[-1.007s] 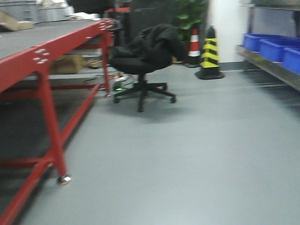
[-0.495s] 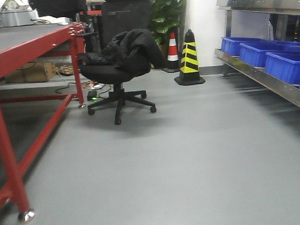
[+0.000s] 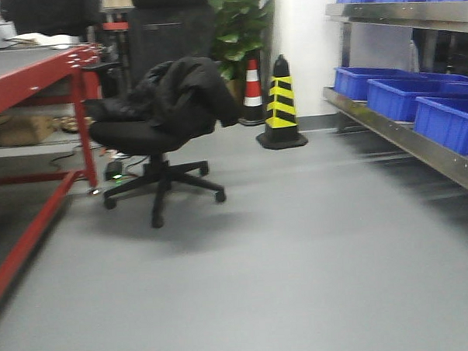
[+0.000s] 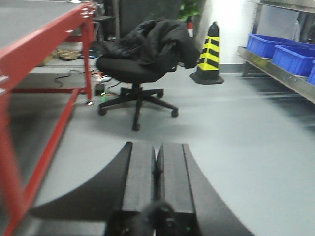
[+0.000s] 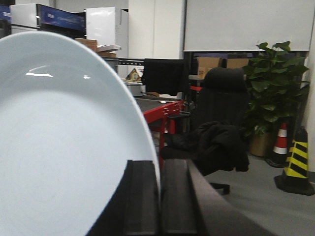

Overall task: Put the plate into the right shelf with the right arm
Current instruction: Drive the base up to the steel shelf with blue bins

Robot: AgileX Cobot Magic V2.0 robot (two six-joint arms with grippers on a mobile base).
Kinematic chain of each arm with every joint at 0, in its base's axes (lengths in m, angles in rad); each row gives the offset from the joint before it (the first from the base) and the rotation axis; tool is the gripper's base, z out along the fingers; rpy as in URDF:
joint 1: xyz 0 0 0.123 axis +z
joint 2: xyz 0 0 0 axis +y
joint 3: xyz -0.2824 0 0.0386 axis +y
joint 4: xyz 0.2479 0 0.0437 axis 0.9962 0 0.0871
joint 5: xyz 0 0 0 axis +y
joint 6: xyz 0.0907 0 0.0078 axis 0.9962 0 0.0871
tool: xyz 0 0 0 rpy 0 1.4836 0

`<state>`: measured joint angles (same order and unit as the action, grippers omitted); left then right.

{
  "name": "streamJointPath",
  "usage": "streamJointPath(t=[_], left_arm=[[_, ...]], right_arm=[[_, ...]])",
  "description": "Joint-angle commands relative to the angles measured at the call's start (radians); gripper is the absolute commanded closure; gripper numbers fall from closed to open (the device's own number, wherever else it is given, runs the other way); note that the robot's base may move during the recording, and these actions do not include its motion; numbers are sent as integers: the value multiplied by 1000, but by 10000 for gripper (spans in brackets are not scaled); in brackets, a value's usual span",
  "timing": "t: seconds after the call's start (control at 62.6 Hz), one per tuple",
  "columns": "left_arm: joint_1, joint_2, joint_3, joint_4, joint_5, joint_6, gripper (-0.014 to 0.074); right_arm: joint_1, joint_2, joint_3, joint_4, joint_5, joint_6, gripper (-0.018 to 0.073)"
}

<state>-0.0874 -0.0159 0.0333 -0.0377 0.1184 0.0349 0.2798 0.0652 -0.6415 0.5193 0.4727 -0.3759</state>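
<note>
Well, the plate (image 5: 64,147) is up in the air, not on the red desk (image 3: 28,76). The right jaws are pinched narrow on its rim, with a black finger (image 5: 141,196) on either side of the edge. From that grip the plate stands nearly on edge and spreads up and away to the left, far wider than the jaws holding it. It looks plain glossy white and unmarked, with a couple of small glints near the top and a low upturned lip. The left jaws are pressed together with nothing between them, fingers (image 4: 140,182) pointing out over the grey floor towards the office chair (image 3: 150,132) with a black jacket slung over it. The right shelf (image 3: 407,141) runs along the right side of the room. Its steel rail heads back towards the wall, carrying blue bins (image 3: 449,123), and a second level sits above. It is well apart from the robot, with floor between. The right wrist view catches none of the shelf, only the desk, the chair, a potted plant (image 5: 273,88) and striped cones (image 5: 295,162). So I'd judge the plate has to be carried round to the right, which is the side of the arm holding it. I'd also judge it will need tipping flat before it can rest there. Where exactly it would sit, I cannot tell.
</note>
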Motion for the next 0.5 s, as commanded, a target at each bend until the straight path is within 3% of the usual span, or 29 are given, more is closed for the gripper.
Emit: streamJointPath(t=[0.0, 0.479], left_arm=[[-5, -5, 8, -4, -86, -3, 643], [-5, -5, 8, -4, -86, -3, 643]], right_arm=[[-2, 19, -23, 25, -96, -1, 495], [-2, 19, -23, 25, -96, -1, 495]])
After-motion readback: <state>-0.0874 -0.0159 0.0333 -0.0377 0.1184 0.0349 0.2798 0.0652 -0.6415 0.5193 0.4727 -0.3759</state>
